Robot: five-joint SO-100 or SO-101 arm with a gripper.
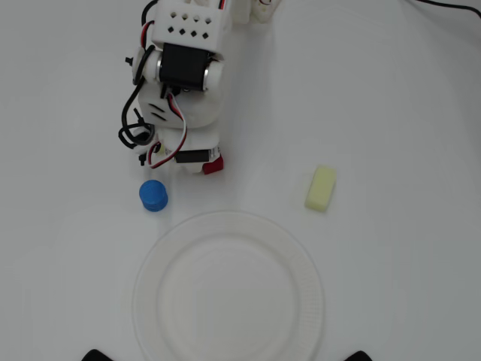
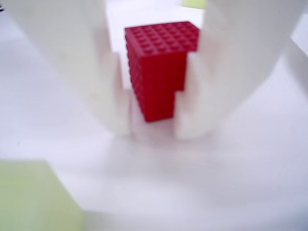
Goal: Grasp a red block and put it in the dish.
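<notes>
Overhead: bare table between arm and dish (image 1: 150, 301). Blue cylinder (image 1: 153, 195) sits just left of that gap, near the dish rim. Yellow block (image 1: 321, 188) well right. Wrist view: red block (image 2: 161, 67) fills the space between the fingers (image 2: 77, 62).

The overhead view looks straight down on the white bench (image 1: 398, 90) from well above, with the arm (image 1: 184, 68) entering from the top edge and the dish (image 1: 301, 248) cut off by the bottom edge. The wrist view rides on the arm and looks along the two white jaws from very close, so they fill both sides, blurred. Both views share the red block (image 1: 213, 165) (image 2: 161, 67), a sliver under the arm from above and large and central at the wrist.
</notes>
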